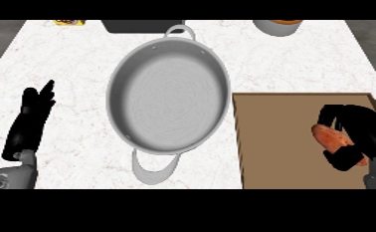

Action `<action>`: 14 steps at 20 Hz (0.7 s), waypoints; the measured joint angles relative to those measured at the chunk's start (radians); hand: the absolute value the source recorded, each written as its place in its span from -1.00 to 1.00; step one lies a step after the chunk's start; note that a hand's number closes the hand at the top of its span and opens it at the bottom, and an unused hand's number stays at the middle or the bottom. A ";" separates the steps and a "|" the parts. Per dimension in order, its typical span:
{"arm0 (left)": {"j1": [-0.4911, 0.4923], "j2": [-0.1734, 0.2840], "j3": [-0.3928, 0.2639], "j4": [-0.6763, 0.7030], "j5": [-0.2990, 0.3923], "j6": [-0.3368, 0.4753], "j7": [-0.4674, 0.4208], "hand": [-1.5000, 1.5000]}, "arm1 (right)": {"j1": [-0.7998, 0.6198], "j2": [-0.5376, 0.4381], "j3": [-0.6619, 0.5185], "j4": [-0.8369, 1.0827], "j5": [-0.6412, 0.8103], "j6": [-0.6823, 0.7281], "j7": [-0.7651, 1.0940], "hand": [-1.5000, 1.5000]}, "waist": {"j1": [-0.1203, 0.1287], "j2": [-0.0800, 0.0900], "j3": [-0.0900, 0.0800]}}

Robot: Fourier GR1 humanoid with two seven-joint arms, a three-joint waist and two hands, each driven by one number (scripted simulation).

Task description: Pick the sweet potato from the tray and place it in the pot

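Orange and a bit pink, the sweet potato (332, 137) sits at the right side of the frame, over the brown tray (279, 141). The right hand (351, 131) has its black fingers curled round it, so it is gripping the sweet potato. I cannot tell if the sweet potato is lifted yet or if it touches the tray.

The grey pot (169, 96) is in the middle of the frame, just beside the tray's left edge. Nothing is in the pot.

The step now looks like carrying the sweet potato over to the pot. To do it well, the hand should go up first, high enough to clear the tray edge and the pot rim. Then it should move left until it is over the middle of the pot, come down low, and only then let go.

The left hand (31, 121) rests at the left side of the frame, fingers straight and pointing up, holding nothing.

The fingers hide much of the sweet potato. At the top edge some things are cut off: a dark box (140, 25), a grey bowl (279, 27) and a small yellow thing (70, 22). I cannot tell what they are for.
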 measured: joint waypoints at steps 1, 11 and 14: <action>0.003 0.001 0.001 -0.006 0.000 -0.003 0.004 0.00 | 0.012 -0.003 0.003 -0.032 0.001 0.001 -0.012 1.00 | -0.001 0.000 0.000; 0.004 -0.009 0.006 0.002 -0.014 0.003 0.002 0.00 | 0.024 0.022 -0.046 -0.330 0.005 -0.078 -0.016 1.00 | -0.011 -0.004 0.000; 0.000 -0.007 0.008 -0.009 -0.009 -0.004 0.014 0.00 | -0.024 0.044 -0.088 -0.431 -0.061 -0.090 -0.020 1.00 | -0.010 -0.005 0.000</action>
